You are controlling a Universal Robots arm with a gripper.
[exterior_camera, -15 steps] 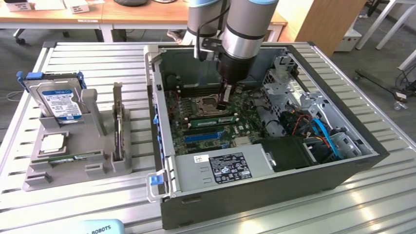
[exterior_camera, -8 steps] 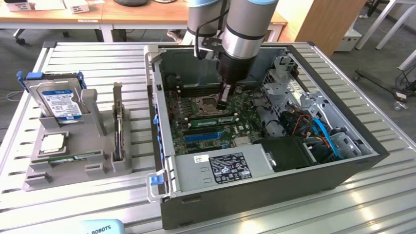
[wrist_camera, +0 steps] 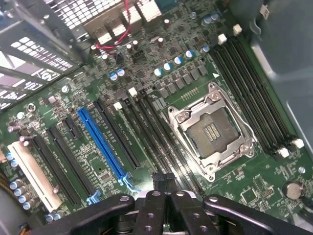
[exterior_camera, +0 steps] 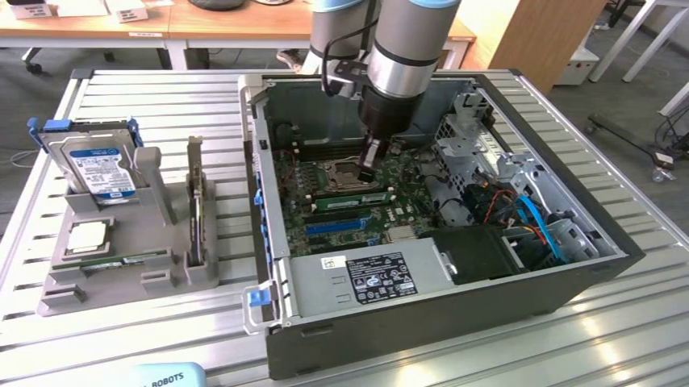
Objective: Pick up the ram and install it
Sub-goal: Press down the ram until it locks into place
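I see the long, thin green circuit-board ram stick (exterior_camera: 350,198) just below my black metal pincer (exterior_camera: 369,173), seemingly in a black plastic slot beside the square silver processor socket (wrist_camera: 212,129). The pincer is clamped shut on nothing. I judge seating needs the stick square to the slot, pressed evenly.
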